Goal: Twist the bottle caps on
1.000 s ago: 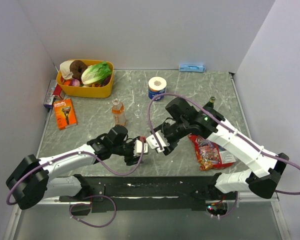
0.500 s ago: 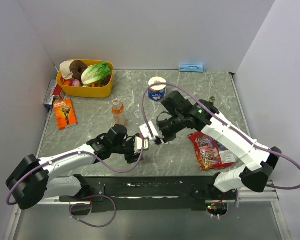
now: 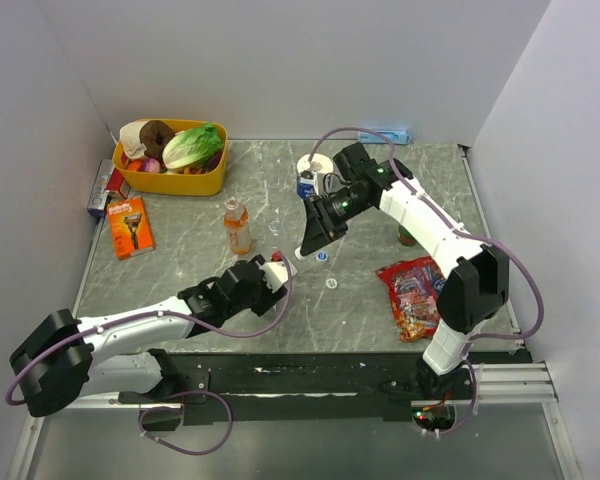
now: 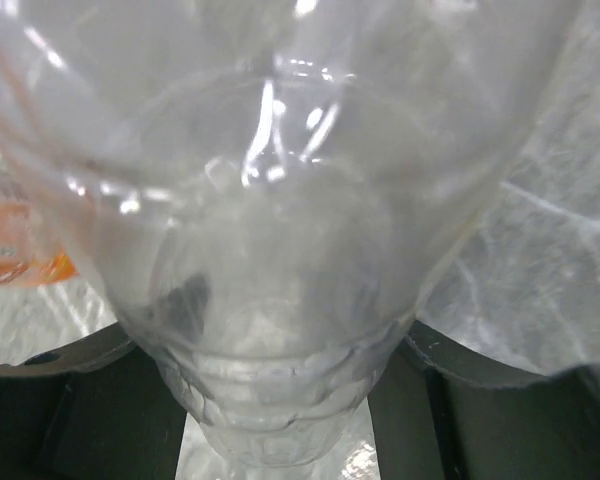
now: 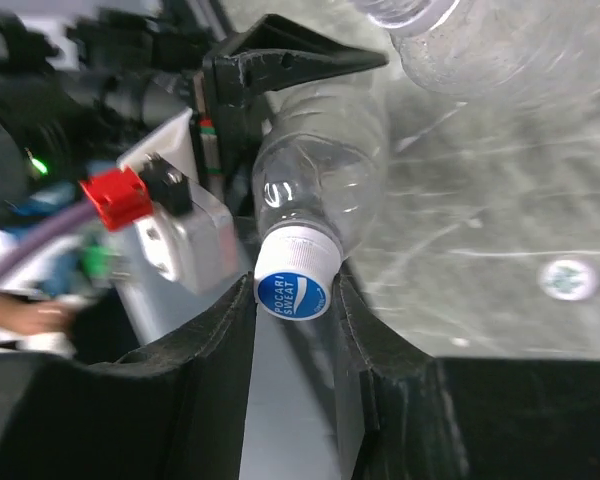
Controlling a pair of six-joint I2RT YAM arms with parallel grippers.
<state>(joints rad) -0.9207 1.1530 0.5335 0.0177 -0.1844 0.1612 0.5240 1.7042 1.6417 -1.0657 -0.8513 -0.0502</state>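
Observation:
My left gripper [image 3: 272, 278] is shut on a small clear bottle [image 4: 280, 250], which lies tilted and fills the left wrist view; its dark fingers [image 4: 70, 420] press the bottle's sides. The bottle's neck carries a bottle cap [image 5: 292, 292] with white sides and a blue printed top. My right gripper [image 3: 303, 249] [image 5: 295, 300] comes in from behind, its fingers touching both sides of that cap. A second clear bottle [image 3: 275, 228] [image 5: 480, 40] stands just behind. The orange drink bottle [image 3: 238, 225] stands to its left. A blue cap [image 3: 322, 256] and a pale cap [image 3: 332, 283] [image 5: 565, 278] lie loose on the table.
A yellow basket [image 3: 217, 178] of food stands at the back left, an orange razor pack [image 3: 130, 225] in front of it. A toilet roll [image 3: 308, 166] sits behind my right arm. A red snack bag [image 3: 415, 300] and a dark bottle [image 3: 407, 236] lie to the right.
My right arm has swung back and left; its gripper now reaches the bottle from behind instead of from the right. My left gripper has turned well round. Two loose caps have come into view.

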